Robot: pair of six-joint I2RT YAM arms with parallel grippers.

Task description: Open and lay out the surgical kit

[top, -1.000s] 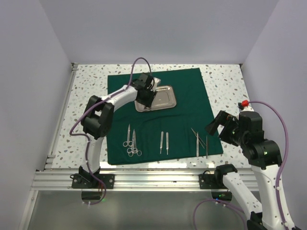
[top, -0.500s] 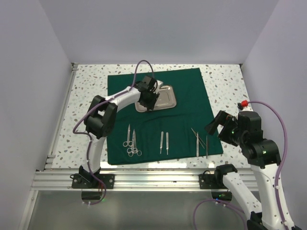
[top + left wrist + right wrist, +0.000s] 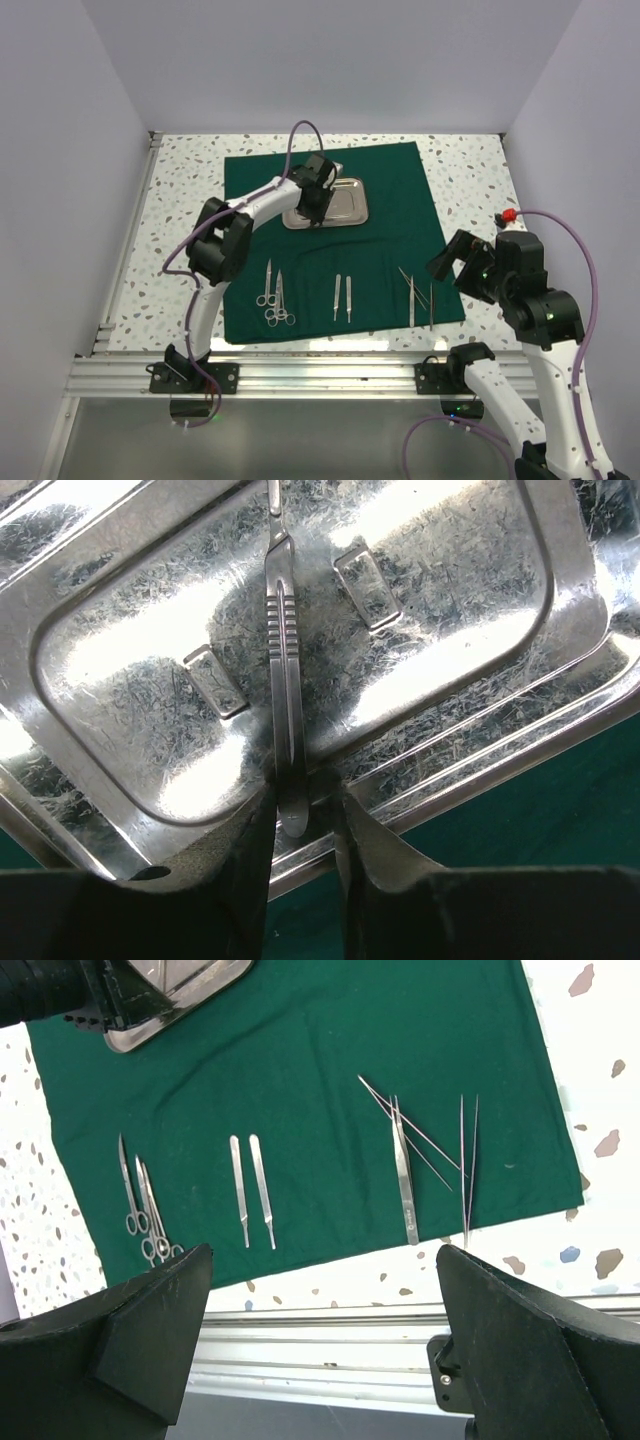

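The dark green cloth (image 3: 390,200) lies spread flat on the speckled table. The steel tray (image 3: 345,205) sits on its far part. My left gripper (image 3: 318,203) is down in the tray (image 3: 560,730). Its jaws stand narrowly apart astride the near end of a ribbed scalpel handle (image 3: 283,640); the left finger (image 3: 250,850) touches it, with a small gap on the right. Three scissors (image 3: 272,300), two flat handles (image 3: 343,298) and tweezers (image 3: 418,295) lie in a row on the cloth's near part. My right gripper (image 3: 455,262) hovers wide open and empty at the cloth's right edge.
The right wrist view shows the scissors (image 3: 145,1210), handles (image 3: 252,1190), tweezers (image 3: 403,1175) and the cloth's near edge (image 3: 330,1250). An aluminium rail (image 3: 320,375) runs along the table's near edge. White walls close in the left, back and right sides.
My left gripper has moved right, further over the tray, and its wrist has turned. My right arm has not moved. The instruments on the cloth are unchanged.
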